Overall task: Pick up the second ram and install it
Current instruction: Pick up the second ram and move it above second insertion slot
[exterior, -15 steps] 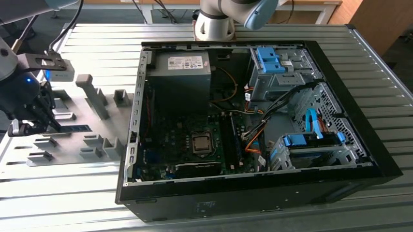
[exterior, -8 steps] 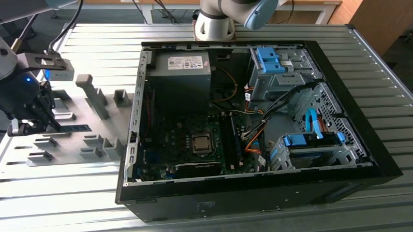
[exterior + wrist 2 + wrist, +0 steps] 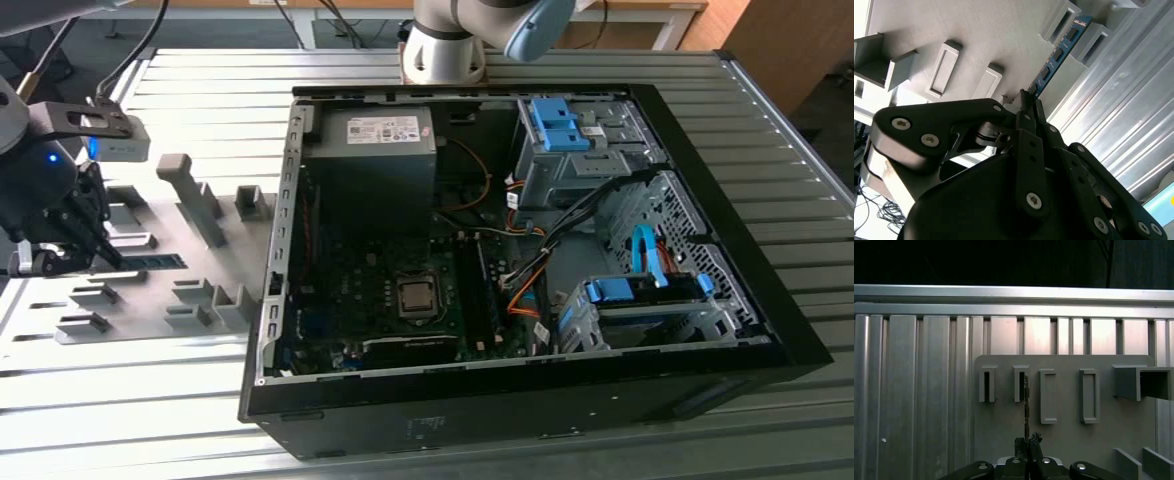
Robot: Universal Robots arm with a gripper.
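Observation:
The second ram point(image 3: 1056, 57) is a thin blue stick with black chips. Its far end lies between two grey holder blocks point(image 3: 1089, 37) on the holder plate point(image 3: 147, 310). My gripper point(image 3: 1026, 97) is shut on the stick's near end, with one black finger on each flat side. The first wrist view shows the ram point(image 3: 1026, 405) edge-on, running from the fingertips point(image 3: 1036, 440) up to the holder blocks point(image 3: 1019, 385). In the exterior view the gripper point(image 3: 104, 255) hangs at the far left over the plate, and the ram point(image 3: 154, 261) pokes out toward the exterior view's right.
An open black computer case point(image 3: 534, 400) lies in the middle of the slatted metal table point(image 3: 134, 400), its motherboard point(image 3: 400, 300) and memory slots point(image 3: 481, 290) exposed. Several grey blocks point(image 3: 200, 200) stand on the plate between gripper and case. The arm's base point(image 3: 447, 50) stands behind the case.

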